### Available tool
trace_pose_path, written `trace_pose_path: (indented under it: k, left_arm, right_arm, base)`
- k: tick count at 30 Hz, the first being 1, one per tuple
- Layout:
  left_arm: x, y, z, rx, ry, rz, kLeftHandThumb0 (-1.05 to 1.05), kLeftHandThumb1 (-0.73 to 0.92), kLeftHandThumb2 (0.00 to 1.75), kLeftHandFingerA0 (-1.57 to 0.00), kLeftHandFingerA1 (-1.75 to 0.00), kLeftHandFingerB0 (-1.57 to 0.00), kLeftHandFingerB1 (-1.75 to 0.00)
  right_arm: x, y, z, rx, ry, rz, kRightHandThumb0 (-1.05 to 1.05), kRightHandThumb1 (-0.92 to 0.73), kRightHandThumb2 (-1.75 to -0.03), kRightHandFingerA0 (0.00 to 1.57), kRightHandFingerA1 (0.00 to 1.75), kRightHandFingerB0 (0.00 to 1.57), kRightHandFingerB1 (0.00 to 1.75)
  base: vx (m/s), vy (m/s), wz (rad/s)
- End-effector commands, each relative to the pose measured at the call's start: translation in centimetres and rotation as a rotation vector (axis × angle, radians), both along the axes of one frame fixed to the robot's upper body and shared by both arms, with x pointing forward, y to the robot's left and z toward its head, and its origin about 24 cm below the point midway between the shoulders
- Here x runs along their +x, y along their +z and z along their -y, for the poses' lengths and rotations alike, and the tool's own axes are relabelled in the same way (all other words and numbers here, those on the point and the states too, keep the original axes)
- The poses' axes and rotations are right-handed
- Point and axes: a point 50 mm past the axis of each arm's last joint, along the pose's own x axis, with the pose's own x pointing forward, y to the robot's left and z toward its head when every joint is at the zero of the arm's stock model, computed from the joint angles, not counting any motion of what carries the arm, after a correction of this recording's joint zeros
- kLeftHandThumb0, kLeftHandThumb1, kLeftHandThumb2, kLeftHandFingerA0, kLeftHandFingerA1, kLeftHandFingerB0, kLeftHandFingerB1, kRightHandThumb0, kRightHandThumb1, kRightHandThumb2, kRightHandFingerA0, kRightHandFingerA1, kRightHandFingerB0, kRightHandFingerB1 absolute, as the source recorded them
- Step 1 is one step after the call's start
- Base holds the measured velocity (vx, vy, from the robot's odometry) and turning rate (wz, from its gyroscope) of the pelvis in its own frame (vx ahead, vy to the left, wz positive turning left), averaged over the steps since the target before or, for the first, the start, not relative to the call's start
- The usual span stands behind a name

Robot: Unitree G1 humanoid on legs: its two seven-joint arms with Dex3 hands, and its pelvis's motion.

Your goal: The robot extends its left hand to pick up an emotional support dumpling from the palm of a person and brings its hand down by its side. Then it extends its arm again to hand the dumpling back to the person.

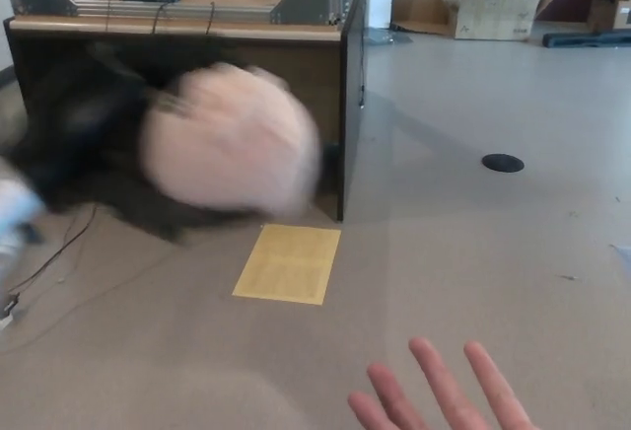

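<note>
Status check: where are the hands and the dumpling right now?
Left hand blurred, carrying dumpling. Right hand not in view. Person's hand open, low right, apart from the dumpling. Nothing between them.

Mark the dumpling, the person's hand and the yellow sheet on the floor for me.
dumpling [232,139], head view, middle of its blurred pale round body.
person's hand [449,400], head view, base of the outstretched fingers at the bottom edge.
yellow sheet [288,264], head view, centre of the sheet on the floor.

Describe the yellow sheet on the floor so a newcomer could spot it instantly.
Find the dark wooden desk at the top left. Just in front of its near right corner, the yellow sheet lies flat on the grey floor. It is the only bright rectangle there, unlike the round black disc farther right.
</note>
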Motion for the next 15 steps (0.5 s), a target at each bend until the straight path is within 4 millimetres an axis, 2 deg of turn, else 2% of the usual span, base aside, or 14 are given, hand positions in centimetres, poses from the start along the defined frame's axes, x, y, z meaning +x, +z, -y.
trace_pose_path:
  k: [1, 4, 6, 15]
  left_arm:
    - [-0.8, 0.3, 4.4, 0.141, -0.092, -0.025, -0.06, 0.68, 0.71, -1.12, -1.14, -0.93, -0.8]
    - [-0.9, 0.3, 4.8, 0.149, -0.099, -0.028, -0.06, 0.68, 0.71, -1.12, -1.14, -0.93, -0.8]
    - [-1.1, -0.4, 7.1, 0.276, -0.143, -0.001, -0.12, 0.67, 0.73, -1.11, -1.17, -0.94, -0.79]
    - [-1.3, -2.2, 8.8, 0.387, -0.186, -0.07, -0.09, 0.67, 0.75, -1.11, -1.14, -0.93, -0.79]
  right_arm:
    - [-0.1, 0.2, 0.3, 0.003, -0.011, 0.016, -0.26, -0.64, -0.59, 0.79, 0.55, 0.67, 0.47]
    - [-0.1, 0.2, 0.3, 0.003, -0.01, 0.017, -0.26, -0.64, -0.59, 0.79, 0.55, 0.67, 0.47]
    - [0.0, 0.2, 0.4, -0.009, -0.002, 0.012, -0.27, -0.65, -0.59, 0.78, 0.54, 0.66, 0.47]
    - [0.4, 0.5, 0.2, -0.017, 0.016, 0.016, -0.27, -0.65, -0.59, 0.76, 0.53, 0.67, 0.47]
  base:
    - [0.0, 0.0, 0.0]
    - [0.0, 0.0, 0.0]
    - [0.0, 0.0, 0.0]
    - [0.0, 0.0, 0.0]
